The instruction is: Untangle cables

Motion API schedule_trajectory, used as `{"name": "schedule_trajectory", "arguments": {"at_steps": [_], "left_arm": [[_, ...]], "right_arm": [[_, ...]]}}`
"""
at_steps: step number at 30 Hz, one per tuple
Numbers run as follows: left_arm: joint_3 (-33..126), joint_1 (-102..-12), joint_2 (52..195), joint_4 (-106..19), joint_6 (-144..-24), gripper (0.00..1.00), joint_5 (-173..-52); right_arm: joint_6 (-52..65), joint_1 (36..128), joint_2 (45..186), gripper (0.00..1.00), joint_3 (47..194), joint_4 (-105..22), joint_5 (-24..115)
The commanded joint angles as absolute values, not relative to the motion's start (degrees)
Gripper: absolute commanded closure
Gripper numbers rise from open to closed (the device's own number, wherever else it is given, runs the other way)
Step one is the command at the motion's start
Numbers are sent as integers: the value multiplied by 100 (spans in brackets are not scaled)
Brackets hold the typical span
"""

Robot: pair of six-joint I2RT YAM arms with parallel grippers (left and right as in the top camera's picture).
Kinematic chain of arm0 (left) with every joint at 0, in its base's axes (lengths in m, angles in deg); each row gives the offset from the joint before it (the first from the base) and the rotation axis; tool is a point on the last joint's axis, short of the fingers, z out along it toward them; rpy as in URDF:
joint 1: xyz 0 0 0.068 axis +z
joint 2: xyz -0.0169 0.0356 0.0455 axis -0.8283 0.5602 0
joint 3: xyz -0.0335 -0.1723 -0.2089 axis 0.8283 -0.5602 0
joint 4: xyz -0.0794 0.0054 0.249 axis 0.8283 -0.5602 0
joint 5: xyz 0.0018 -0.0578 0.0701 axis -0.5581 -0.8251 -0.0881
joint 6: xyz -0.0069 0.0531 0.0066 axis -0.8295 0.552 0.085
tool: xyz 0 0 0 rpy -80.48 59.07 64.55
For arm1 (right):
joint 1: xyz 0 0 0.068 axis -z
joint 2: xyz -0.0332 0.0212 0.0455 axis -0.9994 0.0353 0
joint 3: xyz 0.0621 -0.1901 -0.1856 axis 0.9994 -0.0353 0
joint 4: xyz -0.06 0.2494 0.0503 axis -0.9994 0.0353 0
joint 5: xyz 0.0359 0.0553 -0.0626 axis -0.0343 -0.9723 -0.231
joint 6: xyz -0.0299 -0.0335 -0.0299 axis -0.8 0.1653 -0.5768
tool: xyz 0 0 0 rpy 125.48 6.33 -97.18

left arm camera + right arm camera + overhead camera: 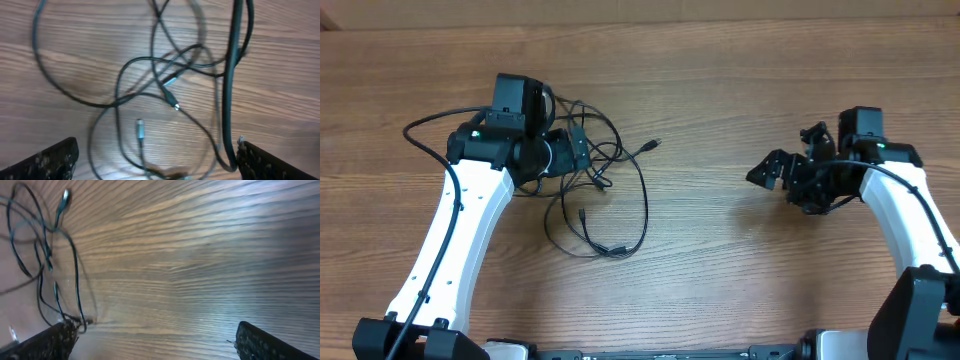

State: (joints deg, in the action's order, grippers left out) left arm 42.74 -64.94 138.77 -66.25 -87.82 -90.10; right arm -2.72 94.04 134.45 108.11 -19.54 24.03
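Observation:
The cables (pixel 605 190) are thin black cords lying in a loose tangle left of the table's middle, with one plug tip (pixel 653 145) pointing right. My left gripper (pixel 576 152) hovers over the tangle's upper part. In the left wrist view its fingers (pixel 47 160) stand wide apart, open, and the crossed cords (pixel 160 75) with small plug tips (pixel 140 128) lie on the wood between them, gripped by neither. A thicker dark cord (pixel 231 75) runs down close to the right finger. My right gripper (pixel 767 170) is open over bare wood on the right, holding nothing.
The wooden table (pixel 720 260) fills the view. In the right wrist view the cable loops (pixel 47 255) lie off to the far left, near the left finger (pixel 45 342). A black cable from the left arm (pixel 425 125) arcs out on the far left.

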Motion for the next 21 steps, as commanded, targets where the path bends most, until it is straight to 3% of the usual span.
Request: {"name": "schedule_trajectory", "arguments": {"at_steps": [1,5,12,21], "left_arm": [[4318,-6538,13772,-6640,-8640,0,-8428],[4320,-6538,13692,-6380,-8614,1,-8686],[4759,-6411,13440,-6295,-8872,0,-7268],[5140,-5788,13287,-6546,-9051,0,-6842]], "right_arm": [[-320,9046,13482,0,10877,-2002,2349],[-985,8497,13482,0,10877,-2196,1721],[-910,7551,13482,0,10877,-2913,1645],[-377,6779,13482,0,10877,-4470,1691]]}}
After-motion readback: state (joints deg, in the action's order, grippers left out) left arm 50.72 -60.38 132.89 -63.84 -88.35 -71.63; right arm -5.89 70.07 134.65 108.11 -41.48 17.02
